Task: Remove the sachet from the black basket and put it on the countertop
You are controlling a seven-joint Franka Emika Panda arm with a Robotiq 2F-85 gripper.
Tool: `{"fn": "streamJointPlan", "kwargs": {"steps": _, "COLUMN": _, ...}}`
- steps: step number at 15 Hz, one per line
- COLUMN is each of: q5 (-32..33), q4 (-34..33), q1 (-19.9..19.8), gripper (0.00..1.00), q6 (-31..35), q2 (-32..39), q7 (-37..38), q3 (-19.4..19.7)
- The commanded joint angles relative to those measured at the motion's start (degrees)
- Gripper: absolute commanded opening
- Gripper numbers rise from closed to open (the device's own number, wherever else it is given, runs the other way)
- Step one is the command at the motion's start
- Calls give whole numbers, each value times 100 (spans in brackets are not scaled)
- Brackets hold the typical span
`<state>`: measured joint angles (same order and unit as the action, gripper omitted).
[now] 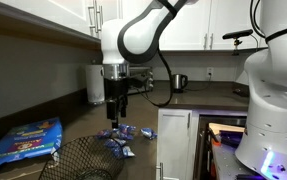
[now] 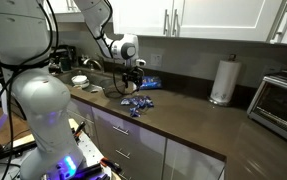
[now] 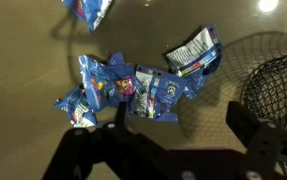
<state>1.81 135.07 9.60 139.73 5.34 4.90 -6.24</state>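
Note:
Several blue and white sachets lie in a loose heap on the dark countertop; they also show in both exterior views. The black basket sits at the right edge of the wrist view and at the front in an exterior view. I cannot see any sachet inside it. My gripper hangs open and empty just above the heap, its fingers either side of one of the sachets.
A large flat blue bag lies beside the basket. A paper towel roll and a kettle stand at the back. A sink area with dishes and a toaster oven flank the counter. The cabinet doors are closed.

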Motion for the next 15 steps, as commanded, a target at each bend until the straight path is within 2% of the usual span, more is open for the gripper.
{"fn": "streamJointPlan", "kwargs": {"steps": 1, "q5": 158, "q4": 69, "q1": 40, "gripper": 100, "q6": -570, "q2": -501, "q7": 200, "q3": -120}}
{"fn": "streamJointPlan", "kwargs": {"steps": 10, "q5": -776, "q4": 204, "q1": 219, "gripper": 100, "q6": -1698, "q2": -1142, "q7": -349, "q3": -458}}
{"fn": "streamJointPlan", "kwargs": {"steps": 15, "q5": -935, "q4": 215, "q1": 283, "gripper": 100, "q6": -2008, "q2": -1300, "q7": -383, "q3": -503}}
